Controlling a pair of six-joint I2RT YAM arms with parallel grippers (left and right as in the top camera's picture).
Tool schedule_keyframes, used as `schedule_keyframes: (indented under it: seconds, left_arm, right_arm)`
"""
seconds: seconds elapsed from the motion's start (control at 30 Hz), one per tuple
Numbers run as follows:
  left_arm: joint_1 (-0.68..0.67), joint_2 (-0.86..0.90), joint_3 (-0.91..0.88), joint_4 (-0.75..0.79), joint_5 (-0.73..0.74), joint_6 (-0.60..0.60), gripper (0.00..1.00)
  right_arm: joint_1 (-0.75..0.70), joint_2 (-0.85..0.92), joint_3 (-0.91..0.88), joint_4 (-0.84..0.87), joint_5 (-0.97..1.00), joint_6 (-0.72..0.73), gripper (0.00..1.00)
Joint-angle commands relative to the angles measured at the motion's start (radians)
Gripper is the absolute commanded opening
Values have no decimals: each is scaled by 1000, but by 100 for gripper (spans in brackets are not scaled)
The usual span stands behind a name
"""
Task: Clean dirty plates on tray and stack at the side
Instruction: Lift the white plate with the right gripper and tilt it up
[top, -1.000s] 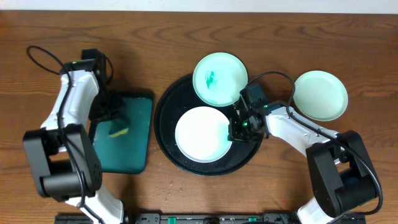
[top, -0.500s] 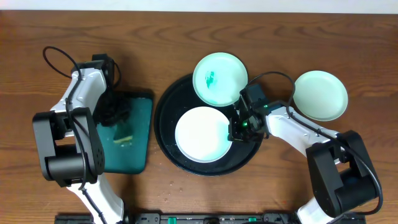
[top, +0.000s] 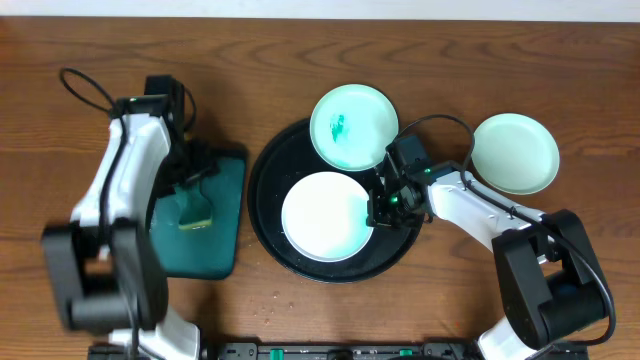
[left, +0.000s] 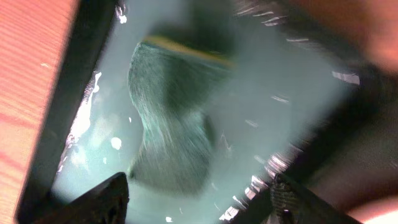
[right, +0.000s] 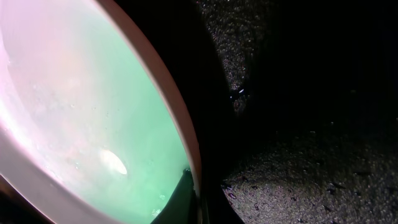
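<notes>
The black tray (top: 268, 170) holds a white plate (top: 322, 215), and my right gripper (top: 383, 207) is shut on that plate's right rim. In the right wrist view, one dark finger lies over the plate's (right: 93, 124) edge, with the gripper (right: 194, 198) low in the frame. A mint-green plate (top: 352, 125) with a teal smear overlaps the tray's far rim. Another mint-green plate (top: 515, 152) sits on the table to the right. My left gripper (top: 190, 185) hangs open over a sponge (top: 195, 213). In the left wrist view, the gripper (left: 199, 190) is spread wide below the sponge (left: 174, 124).
The sponge lies on a wet teal rectangular tray (top: 215, 250) left of the black tray. Its dark raised rim (left: 68, 106) runs beside bare wooden table (top: 300, 40). Cables loop from both arms.
My left gripper has opened and let go of the sponge, which now lies on the teal tray; the left arm has shifted a little. The right arm and the plates have not moved.
</notes>
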Motion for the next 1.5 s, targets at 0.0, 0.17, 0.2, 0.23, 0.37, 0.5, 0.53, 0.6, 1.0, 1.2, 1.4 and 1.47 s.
schedule_keyframes:
  seconds: [0.0,0.17,0.2,0.23,0.37,0.5,0.53,0.6,1.0,1.2,1.4,1.47]
  left_arm:
    - [-44,-171,6,-19,10,0,80]
    - [-86,-336,6,-24,10,0,80]
    - [-91,-359,6,-26,10,0,80]
    - [-93,-372,6,-27,10,0,80]
    - [-93,-403,6,-37,10,0,80]
    - [-93,-397,6,-49,10,0,80]
    - [-93,-395,6,-50,10,0,80]
    - [-93,-395,6,-52,10,0,80]
    - [-93,-395,6,-52,10,0,80]
    - [-93,-395,6,-52,10,0,80]
    - [-93,-394,6,-34,-19,0,80]
    - [-93,-389,6,-19,-45,0,81]
  right_arm:
    - [-2,40,-61,-46,108,-23,1]
    - [-2,-36,-61,-91,109,-23,2]
    - [-2,-63,-61,-106,109,-23,1]
    - [-2,-84,-61,-119,110,-23,1]
    - [-4,-182,-60,-195,125,-14,2]
    - [-14,-261,-58,-286,135,-6,2]
    - [-19,-277,-58,-312,135,-4,1]
    - [-29,-297,-58,-361,122,-3,2]
    - [-37,-303,-58,-419,-206,-63,2]
    - [-37,-303,-58,-313,-342,-91,2]
    - [-37,-303,-58,-219,-287,-12,2]
    - [-37,-303,-56,-211,-191,21,2]
